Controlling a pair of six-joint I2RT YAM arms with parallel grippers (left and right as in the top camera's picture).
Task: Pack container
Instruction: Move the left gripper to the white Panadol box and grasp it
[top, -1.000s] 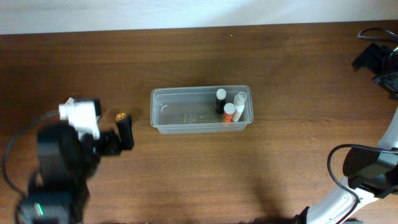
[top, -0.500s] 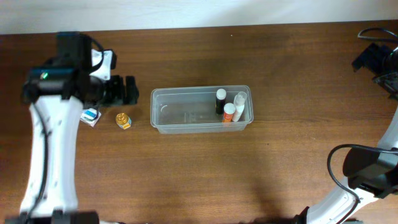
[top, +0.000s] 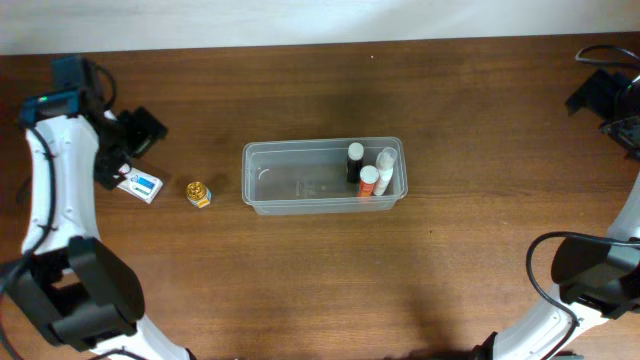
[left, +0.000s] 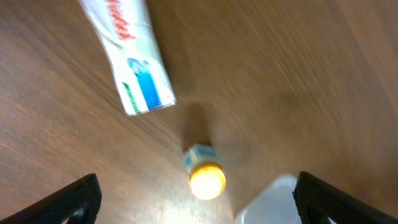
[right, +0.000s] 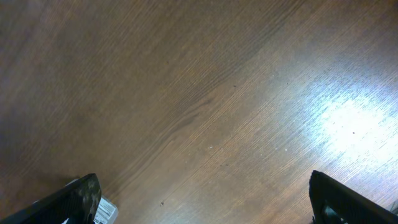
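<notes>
I work over a dark brown wooden desk (top: 300, 290), its grain running lengthwise from the left edge to the right edge. Beyond the far edge lies a pale, plain strip (top: 300, 20); I cannot tell whether it is wall or floor. The light falls soft and even over most of the top. In my right wrist view a bright white sheen (right: 348, 121) sits on the varnish, with fine specks showing in the wood around it.

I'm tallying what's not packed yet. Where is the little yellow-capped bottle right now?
In the overhead view, the yellow-capped bottle sits left of the container, outside it, with the white and blue box just beyond on its left.
</notes>
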